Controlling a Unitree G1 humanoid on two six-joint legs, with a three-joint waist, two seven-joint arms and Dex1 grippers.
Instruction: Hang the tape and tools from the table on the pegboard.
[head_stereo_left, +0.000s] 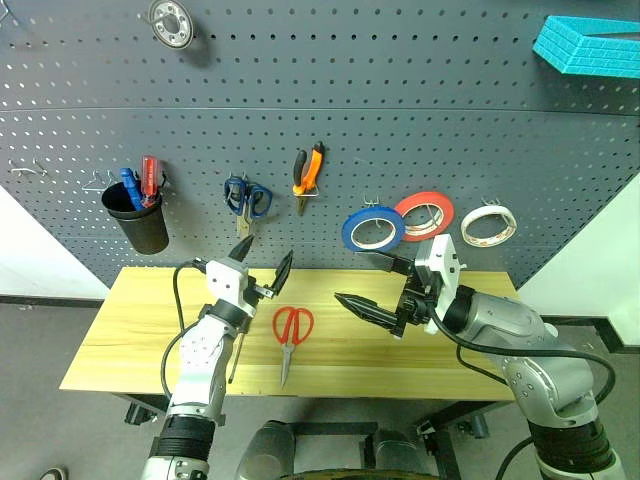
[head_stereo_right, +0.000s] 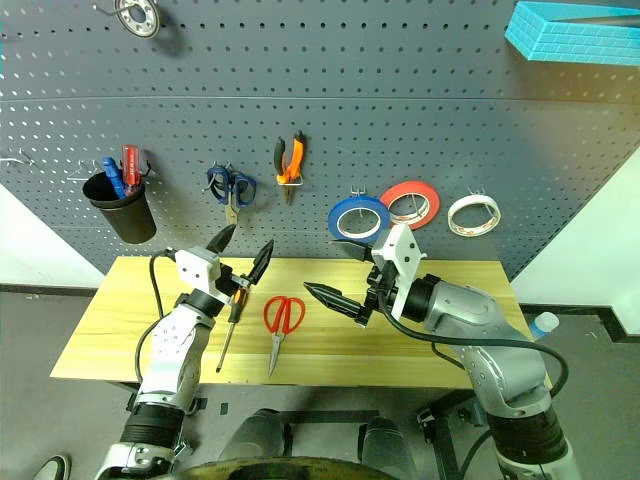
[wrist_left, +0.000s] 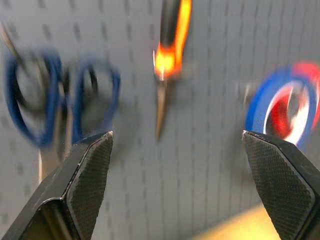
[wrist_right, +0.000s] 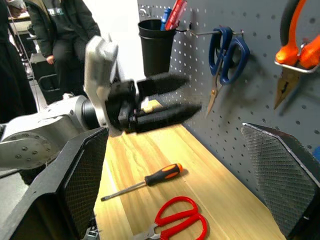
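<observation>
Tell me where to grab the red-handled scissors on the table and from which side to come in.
Probably best taken at the pivot, where the red handles meet the blades, coming down from above. The red-handled scissors lie flat and closed on the table, loops toward the pegboard, blades toward the front edge. The open left gripper is nearest, and fingers closing across that narrow neck should clear the screwdriver beside it.

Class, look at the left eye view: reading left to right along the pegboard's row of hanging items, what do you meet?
Black cup → blue-handled scissors → pliers → blue tape roll → red-orange tape roll → whitish tape roll.
</observation>
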